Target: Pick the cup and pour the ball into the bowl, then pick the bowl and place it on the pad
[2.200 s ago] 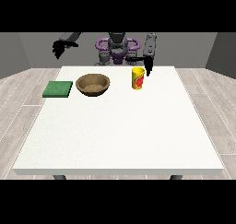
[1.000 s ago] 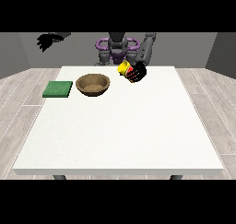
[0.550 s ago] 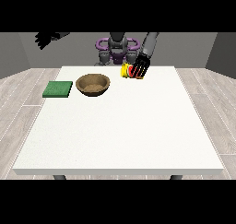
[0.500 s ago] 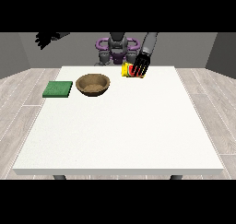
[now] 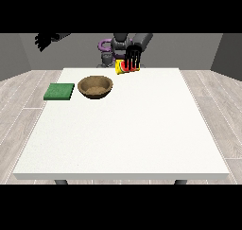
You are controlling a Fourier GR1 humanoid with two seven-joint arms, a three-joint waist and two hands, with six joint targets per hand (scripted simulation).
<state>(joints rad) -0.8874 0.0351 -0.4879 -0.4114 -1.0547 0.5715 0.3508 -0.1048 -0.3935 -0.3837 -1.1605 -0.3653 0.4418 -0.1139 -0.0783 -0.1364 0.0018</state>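
Note:
A yellow and red cup [image 5: 121, 68] is held above the table's far edge, tipped on its side with its mouth towards the view's left. The hand at the view's right [image 5: 133, 57] has its fingers curled round the cup. A brown wooden bowl [image 5: 95, 87] stands on the table, lower and to the left of the cup. A green pad [image 5: 59, 91] lies flat left of the bowl. The hand at the view's left [image 5: 44, 39] is raised high off the table, far from everything. No ball shows.
The white table [image 5: 123, 129] stretches wide towards the camera from the bowl and pad. Its far edge runs just under the held cup. The robot's body [image 5: 113, 49] stands behind that edge.
The cup was lifted off the table and tipped onto its side by the hand at the view's right. The hand at the view's left rose and swung outward.

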